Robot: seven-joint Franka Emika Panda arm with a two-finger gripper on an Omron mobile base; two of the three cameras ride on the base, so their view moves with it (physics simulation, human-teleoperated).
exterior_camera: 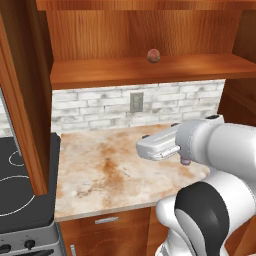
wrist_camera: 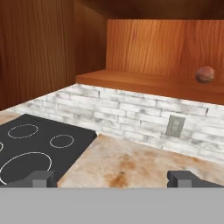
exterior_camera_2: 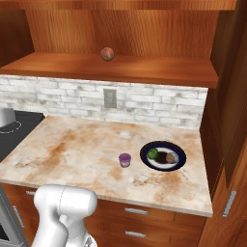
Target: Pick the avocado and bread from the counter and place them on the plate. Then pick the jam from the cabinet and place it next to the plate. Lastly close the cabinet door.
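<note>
Jam — a tiny purple jar with a pale lilac lid (exterior_camera_2: 125,159) — stands on the beige marbled stone counter (exterior_camera_2: 77,149) just beside the navy-rimmed white plate (exterior_camera_2: 162,164) holding the dark green avocado (exterior_camera_2: 153,154) and grey-brown bread (exterior_camera_2: 169,157), while the two-finger gripper (wrist_camera: 113,178) hangs wide apart, grasping nothing.

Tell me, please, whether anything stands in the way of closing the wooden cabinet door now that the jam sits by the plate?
Nothing visible does. The reddish-brown wooden cabinet holds a reddish-brown ball set back on its shelf. The small purple jam jar sits beside the dark-rimmed plate, well below. The end effector is open and empty.
</note>
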